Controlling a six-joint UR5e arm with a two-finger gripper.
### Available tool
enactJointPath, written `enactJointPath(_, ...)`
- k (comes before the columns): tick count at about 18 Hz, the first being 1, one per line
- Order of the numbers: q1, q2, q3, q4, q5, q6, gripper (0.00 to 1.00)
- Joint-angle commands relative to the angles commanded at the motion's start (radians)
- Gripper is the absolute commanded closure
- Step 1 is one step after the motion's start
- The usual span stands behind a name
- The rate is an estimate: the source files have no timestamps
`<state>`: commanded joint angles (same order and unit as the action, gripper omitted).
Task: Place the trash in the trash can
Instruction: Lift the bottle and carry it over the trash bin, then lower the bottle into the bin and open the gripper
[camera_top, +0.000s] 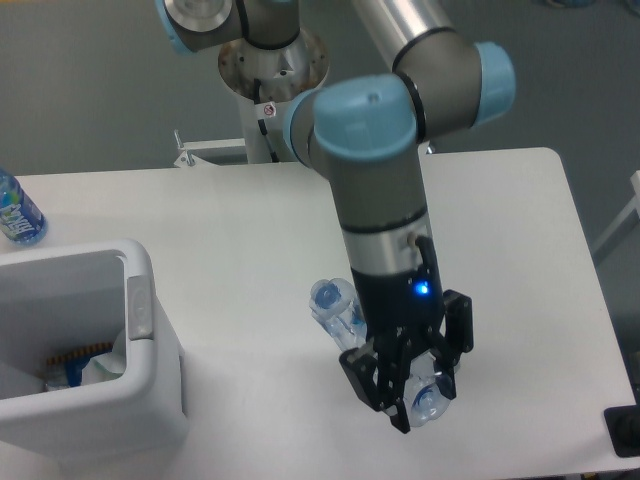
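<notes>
Camera: gripper (418, 398) pinches crushed bottle (345, 312); trash can (140, 310) left, blue-labelled bottle (17, 211) beyond.

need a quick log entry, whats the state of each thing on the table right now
gripper: shut on the crushed bottle
crushed bottle: clamped in the gripper, cap end tilted up to the left, looks lifted off the table
trash can: open top, upright, some trash already inside
blue-labelled bottle: at the table's far left edge, untouched
table: white, bears the can and bottle
</notes>
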<state>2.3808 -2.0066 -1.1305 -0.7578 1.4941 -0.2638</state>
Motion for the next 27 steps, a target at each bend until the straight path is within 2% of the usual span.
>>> enactJointPath(5, -0.064, 0.086, 0.003, 0.0, 0.002, 0.003, 0.6)
enactJointPath(9, -0.124, 0.121, 0.003, 0.012, 0.003, 0.005, 0.6)
enactJointPath(18, -0.268, 0.115, -0.006, 0.034, 0.0, 0.044, 0.6)
enactJointPath(27, -0.339, 0.065, -0.008, 0.034, 0.0, 0.044, 0.6)
